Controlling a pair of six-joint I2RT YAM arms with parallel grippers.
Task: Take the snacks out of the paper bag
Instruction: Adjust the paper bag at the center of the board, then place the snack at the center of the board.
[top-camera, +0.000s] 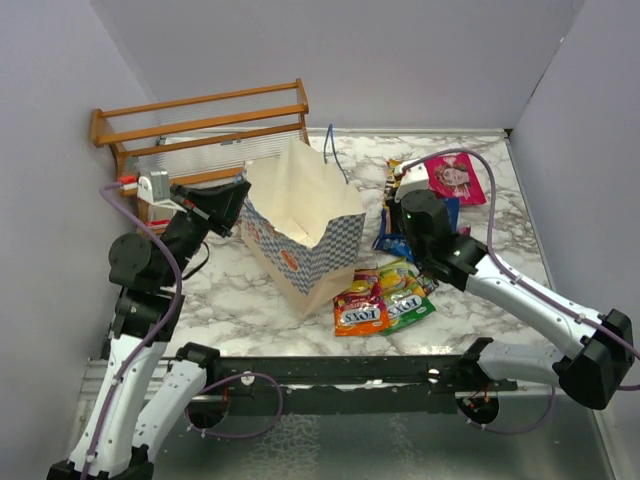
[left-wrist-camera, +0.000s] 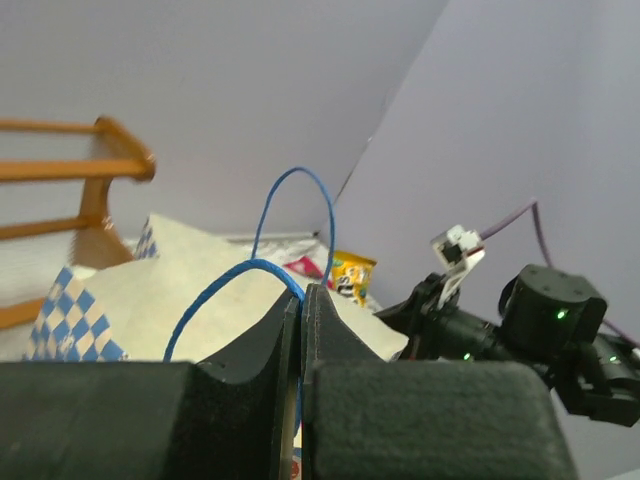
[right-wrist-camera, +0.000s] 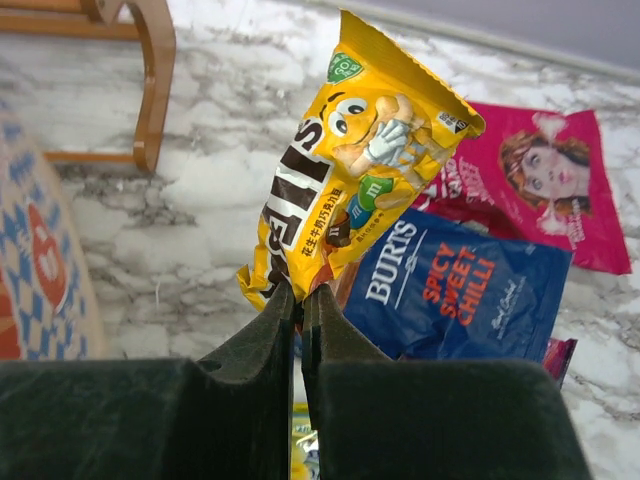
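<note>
Now | right gripper (right-wrist-camera: 302, 296) clamped on yellow packet (right-wrist-camera: 350, 170) corner | left gripper (left-wrist-camera: 303, 300) pinching paper bag (top-camera: 312, 255) handle

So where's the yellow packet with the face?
Right wrist view: the yellow packet is pinched in the right claw, over the blue packet, right of the bag.

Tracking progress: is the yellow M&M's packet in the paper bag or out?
Out: the right gripper pinches the yellow packet between its fingers over the marble table, outside the paper bag.

An orange-brown wooden slatted rack (top-camera: 205, 124) stands at ten o'clock on the white grey-veined marble tabletop (top-camera: 250, 290), close to the plain grey back wall (top-camera: 400, 60).
</note>
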